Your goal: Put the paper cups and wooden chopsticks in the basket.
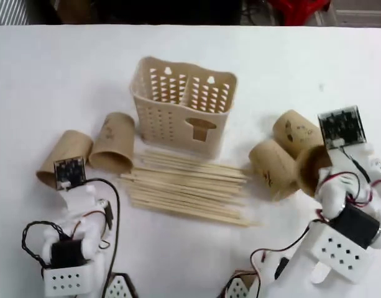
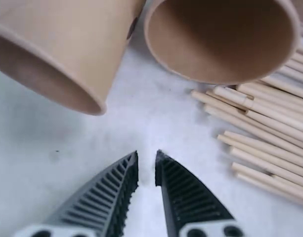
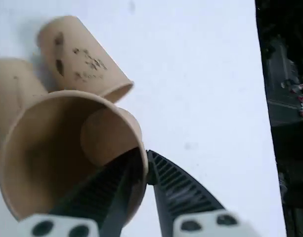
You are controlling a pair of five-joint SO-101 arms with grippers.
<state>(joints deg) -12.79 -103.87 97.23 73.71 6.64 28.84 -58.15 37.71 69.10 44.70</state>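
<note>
- Brown paper cup (image 3: 67, 148): my right jaws grip its rim, one finger inside, right of the basket (image 1: 184, 105).
- Wooden chopsticks (image 1: 187, 186) lie piled on the bench (image 1: 289, 62) before the basket.
- My left jaws, slightly parted and empty, hover near another tipped cup (image 2: 57, 49).

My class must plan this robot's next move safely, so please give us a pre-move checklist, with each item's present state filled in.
1. Grip: right end effector pinches a cup by its rim, one finger inside, one outside: ok.
2. Clear lift: a neighbouring cup lies close against it: not ok.
3. Target: basket stands upright, mouth up: ok.
4. Basket's floor free: cannot tell.
5. Spare arm: left end effector slightly open, holding nothing: ok.
6. Stowed: chopsticks lie in front of the basket: not ok.
</note>
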